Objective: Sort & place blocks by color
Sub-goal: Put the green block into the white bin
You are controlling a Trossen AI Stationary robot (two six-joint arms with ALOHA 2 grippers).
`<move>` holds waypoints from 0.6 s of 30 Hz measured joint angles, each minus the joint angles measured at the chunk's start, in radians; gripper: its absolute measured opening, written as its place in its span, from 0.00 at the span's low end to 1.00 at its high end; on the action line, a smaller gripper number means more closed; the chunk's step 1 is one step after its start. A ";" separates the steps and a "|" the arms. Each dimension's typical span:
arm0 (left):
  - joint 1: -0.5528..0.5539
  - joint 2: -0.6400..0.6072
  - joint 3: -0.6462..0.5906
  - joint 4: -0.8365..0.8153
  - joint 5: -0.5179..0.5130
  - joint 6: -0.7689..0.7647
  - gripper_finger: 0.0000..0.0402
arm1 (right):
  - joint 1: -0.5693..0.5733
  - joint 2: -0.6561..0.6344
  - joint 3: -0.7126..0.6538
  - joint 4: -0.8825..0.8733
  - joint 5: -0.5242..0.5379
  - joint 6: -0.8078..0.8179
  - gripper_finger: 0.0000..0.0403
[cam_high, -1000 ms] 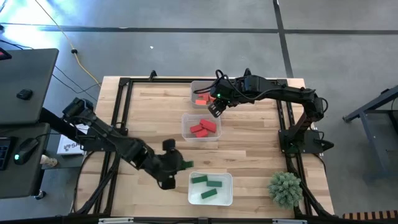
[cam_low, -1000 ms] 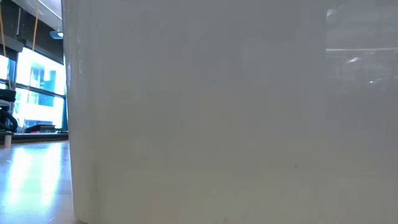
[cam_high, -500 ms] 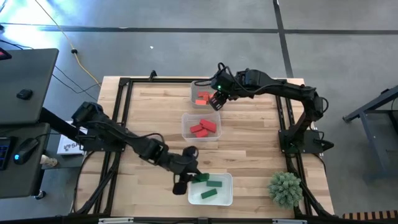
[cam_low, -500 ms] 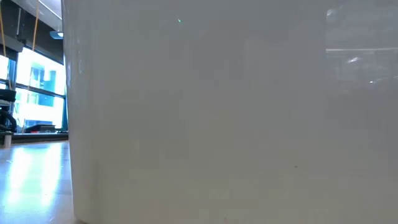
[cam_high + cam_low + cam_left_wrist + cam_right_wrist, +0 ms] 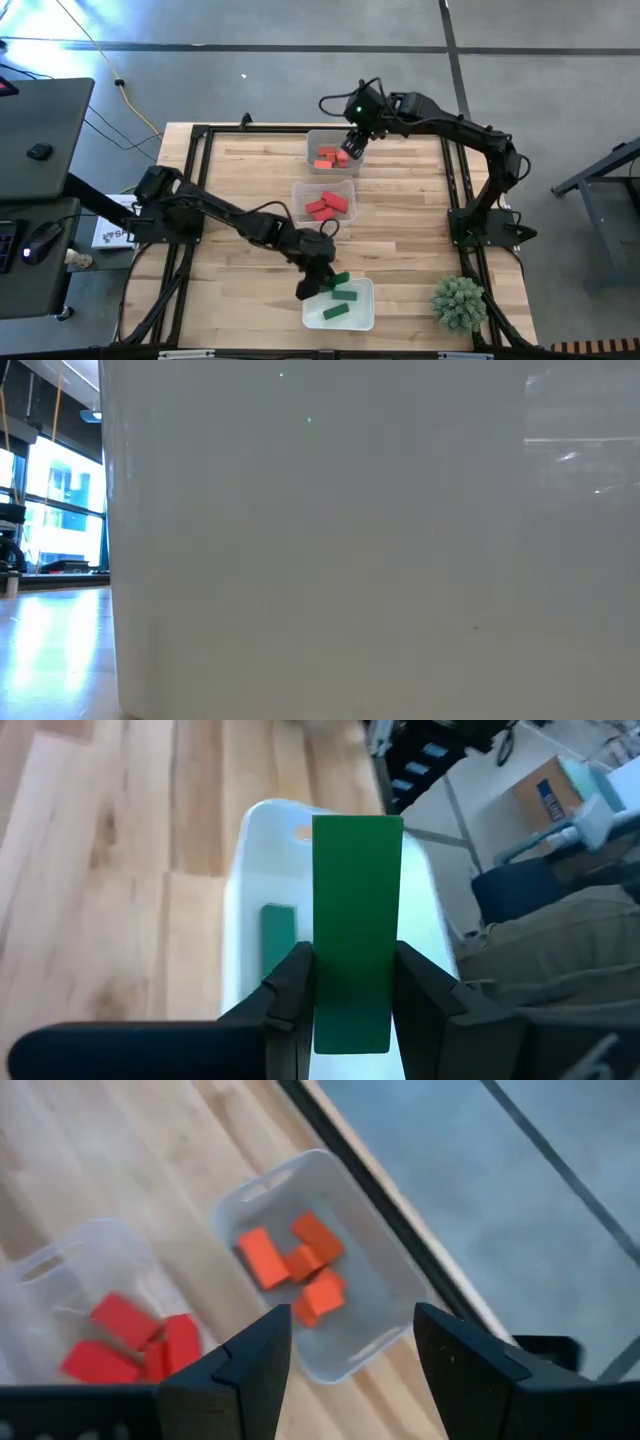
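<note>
My left gripper (image 5: 322,280) hangs over the left end of the near tray (image 5: 362,315), shut on a green bar block (image 5: 352,935). That tray (image 5: 245,880) holds other green blocks (image 5: 344,294). My right gripper (image 5: 350,146) is open and empty above the far tray (image 5: 312,138), which holds several orange-red blocks (image 5: 295,1270). Deep red blocks (image 5: 327,205) lie in the middle tray (image 5: 297,190). In the low view a white wall (image 5: 350,560) fills nearly everything. My left gripper pinches the green bar block between its two fingers (image 5: 290,990), one on each long side near the bar's close end (image 5: 350,1020). The fingers lie along the bar. It is lifted clear above the near tray, its free end reaching out past the fingertips.
A spiky green plant ball (image 5: 459,300) sits at the table's near right corner. A black frame (image 5: 190,170) edges the table. Bare wood lies left of the trays (image 5: 240,180) and right of them (image 5: 410,230). A desk with a mouse stands to the left.
My left gripper has carried the green bar toward the table's right, from the bare wood left of the near tray to over that tray's left end. My right gripper has moved toward the far edge, from between the far and middle trays to above the far tray.
</note>
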 joint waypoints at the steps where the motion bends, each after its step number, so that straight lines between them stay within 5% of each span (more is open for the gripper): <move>1: 0.008 0.001 0.000 -0.013 0.004 0.000 0.18 | -0.013 0.000 0.000 0.001 0.000 -0.016 0.50; 10: 0.025 0.002 0.000 -0.134 0.078 0.000 0.20 | -0.150 0.002 0.000 0.018 -0.073 -0.096 0.50; 18: -0.011 0.072 0.000 -0.058 0.077 -0.065 0.20 | -0.240 0.012 0.000 0.032 -0.116 -0.123 0.50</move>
